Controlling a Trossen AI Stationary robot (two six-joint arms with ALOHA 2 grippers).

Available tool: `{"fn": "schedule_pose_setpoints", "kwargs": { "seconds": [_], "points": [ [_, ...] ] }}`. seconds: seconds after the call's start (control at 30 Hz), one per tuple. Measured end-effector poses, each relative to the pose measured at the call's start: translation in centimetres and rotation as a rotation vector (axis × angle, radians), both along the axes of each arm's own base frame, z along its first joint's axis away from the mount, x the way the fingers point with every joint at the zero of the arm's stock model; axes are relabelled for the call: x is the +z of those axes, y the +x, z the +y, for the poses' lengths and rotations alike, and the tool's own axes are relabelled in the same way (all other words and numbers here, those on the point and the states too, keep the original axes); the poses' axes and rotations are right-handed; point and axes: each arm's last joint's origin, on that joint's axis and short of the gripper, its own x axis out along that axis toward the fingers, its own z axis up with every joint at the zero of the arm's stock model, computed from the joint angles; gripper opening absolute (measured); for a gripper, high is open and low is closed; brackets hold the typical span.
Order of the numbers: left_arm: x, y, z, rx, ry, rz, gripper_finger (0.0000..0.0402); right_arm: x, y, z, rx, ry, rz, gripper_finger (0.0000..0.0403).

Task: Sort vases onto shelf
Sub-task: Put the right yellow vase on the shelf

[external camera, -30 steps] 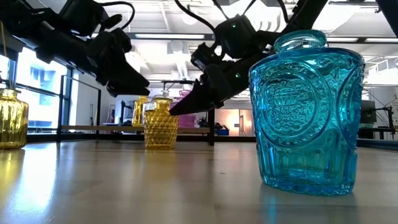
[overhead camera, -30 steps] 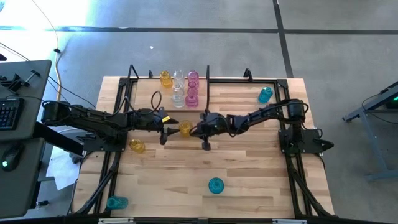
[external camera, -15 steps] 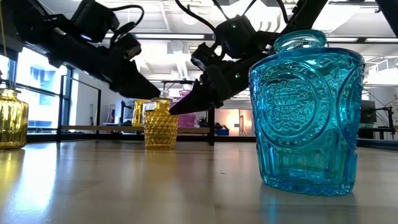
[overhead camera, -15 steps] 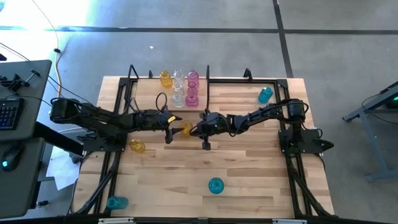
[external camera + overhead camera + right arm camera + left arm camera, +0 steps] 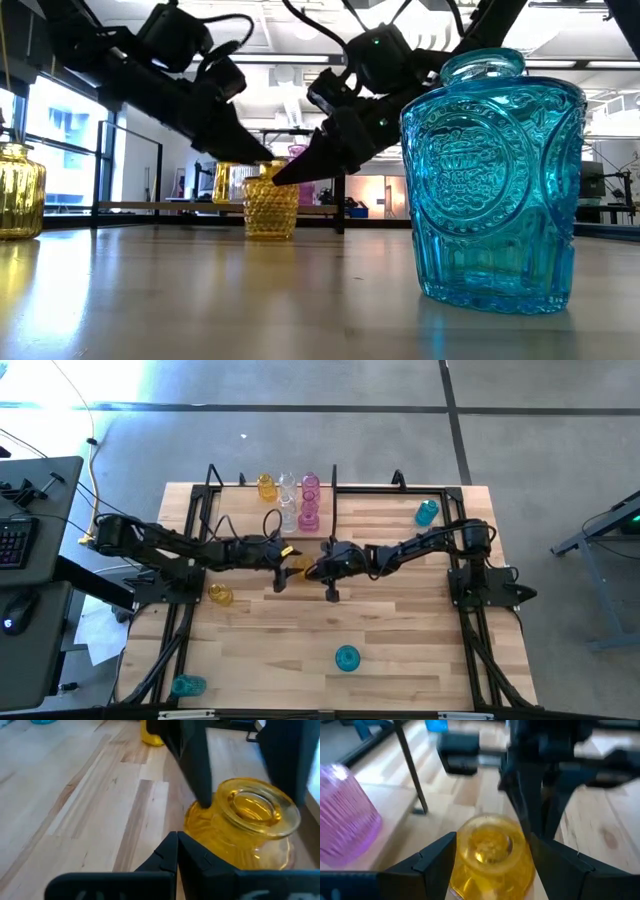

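Left wrist view: amber vase upright between your left gripper's spread fingers, not clamped; right gripper pinched empty just beside vase.

text, labels (raised lettering on blue vase, yellow label on left arm)

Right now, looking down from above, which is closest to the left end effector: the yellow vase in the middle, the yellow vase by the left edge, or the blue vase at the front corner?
From the left end effector:
1. Middle yellow vase, between its fingers at the table's centre.
2. Left yellow vase, toward the table's left edge.
3. Corner blue vase, far off at the front-left corner.
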Motion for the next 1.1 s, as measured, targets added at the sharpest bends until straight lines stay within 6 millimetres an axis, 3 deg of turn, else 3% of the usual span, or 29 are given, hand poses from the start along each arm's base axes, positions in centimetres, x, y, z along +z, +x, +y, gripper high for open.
{"fn": "schedule_pose_setpoints", "kwargs": {
  "seconds": [0.47, 0.93, 1.1],
  "points": [
    [0.2, 0.1, 0.1, -0.012, -0.031, -0.007, 0.0241, 0.0, 0.0, 0.0, 0.011, -0.017, -0.003, 0.0000],
    [-0.9, 1.1, 0.3, -0.025, 0.029, -0.006, 0.0240, 0.1, 0.0, 0.0, 0.025, -0.009, -0.018, 0.0000],
    [-0.4, 1.5, 0.4, -0.003, 0.044, -0.020, 0.0210, 0.1, 0.0, 0.0, 0.025, -0.009, -0.018, 0.0000]
  ]
}}
